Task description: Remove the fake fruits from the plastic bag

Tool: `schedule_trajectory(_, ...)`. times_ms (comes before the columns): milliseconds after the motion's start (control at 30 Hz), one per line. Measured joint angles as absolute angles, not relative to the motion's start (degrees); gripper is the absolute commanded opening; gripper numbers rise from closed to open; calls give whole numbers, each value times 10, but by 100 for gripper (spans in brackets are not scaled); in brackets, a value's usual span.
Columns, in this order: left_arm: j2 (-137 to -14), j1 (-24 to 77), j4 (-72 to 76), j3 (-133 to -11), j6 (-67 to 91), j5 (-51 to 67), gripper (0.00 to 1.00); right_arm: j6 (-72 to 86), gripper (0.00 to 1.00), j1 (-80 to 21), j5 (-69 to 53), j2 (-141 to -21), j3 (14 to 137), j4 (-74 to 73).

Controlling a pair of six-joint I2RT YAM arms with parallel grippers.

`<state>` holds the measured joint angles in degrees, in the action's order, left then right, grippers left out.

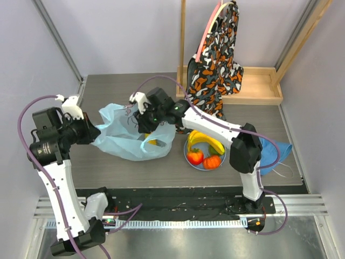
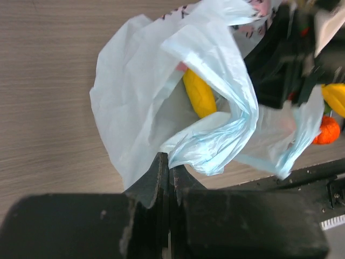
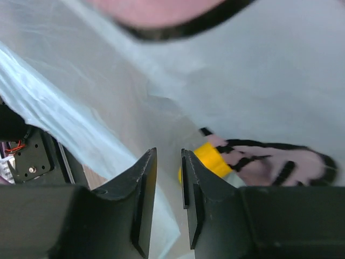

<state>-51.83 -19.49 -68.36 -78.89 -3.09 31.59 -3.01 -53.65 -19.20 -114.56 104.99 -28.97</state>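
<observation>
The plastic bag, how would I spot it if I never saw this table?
Look at the grey table, left of its middle. The plastic bag lies crumpled there. Unlike the solid blue cloth at the right edge and the round plate of fruit, it is thin, see-through pale blue, with a yellow fruit showing inside.

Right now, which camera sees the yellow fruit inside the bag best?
The left wrist view: the yellow fruit lies clearly in the open plastic bag. The top view shows a yellow speck; the right wrist, a blurry bit.
</observation>
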Motion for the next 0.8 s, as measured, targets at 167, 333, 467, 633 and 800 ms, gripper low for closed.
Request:
schedule_trajectory(167,-526,-195,-703,-783,-56,323,0,-23,29,-506,-193,-1117,1038,-285)
schedule_trajectory(333,-518,-195,-711,-781,-73,326,0,-22,29,-518,-154,-1125,1040,-279)
schedule_trajectory(467,-502,-195,-710,-767,-76,330,0,-22,28,-525,-125,-1149,1024,-269)
schedule_trajectory(633,-490,-195,-705,-752,-75,332,0,-24,34,-536,-88,-1165,951,-271)
schedule_trajectory(800,-487,-195,-699,-745,-75,334,0,-27,62,-563,-60,-1161,890,-278)
